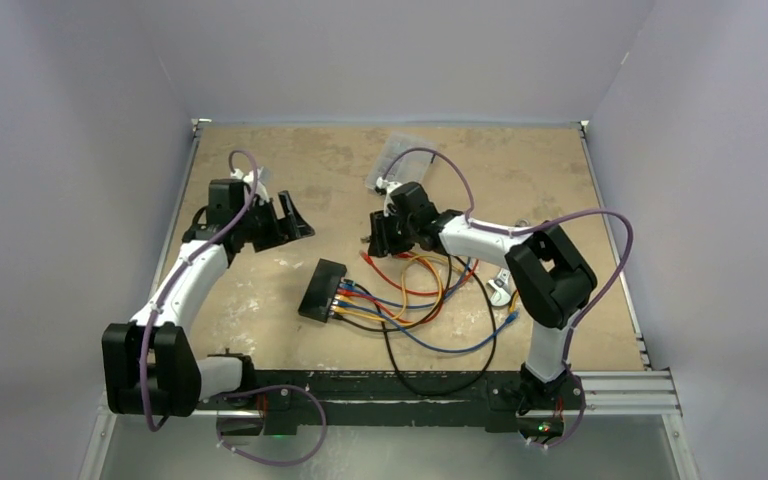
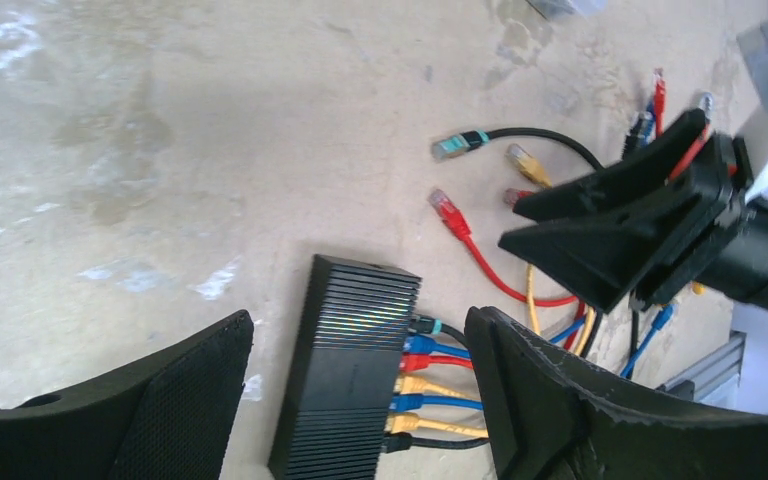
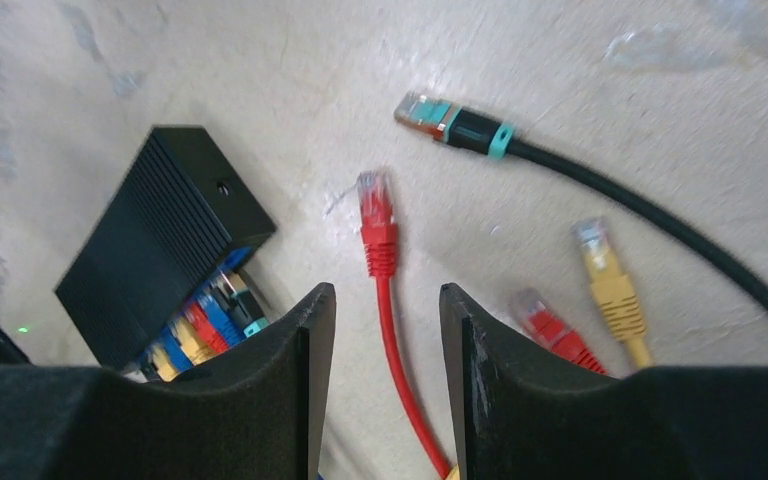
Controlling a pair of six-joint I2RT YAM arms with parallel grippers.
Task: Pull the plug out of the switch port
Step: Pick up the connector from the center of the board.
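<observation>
the switch (image 1: 322, 290) lay flat near the middle of the top view, its row of sockets facing right, with several plugs (image 2: 418, 347) seated in it. a red plug (image 3: 375, 215) lay loose on the bench (image 1: 260, 160), apart from the switch. the left pincer (image 1: 288, 218), left of centre, stood wide open and held nothing. the right pincer (image 3: 385, 300), just above and right of the switch in the top view, stood partly open and empty. the red cable ran below the gap between its fingers, untouched as far as could be told.

hazards, as judged:
- neither pincer held the switch. a tug on a seated plug would likely drag the light box across the bench rather than free the plug.
- the loose cables (image 1: 430, 290) tangled right of the switch could snag a finger.
- a pull with the latch unpressed could strain the socket.
</observation>
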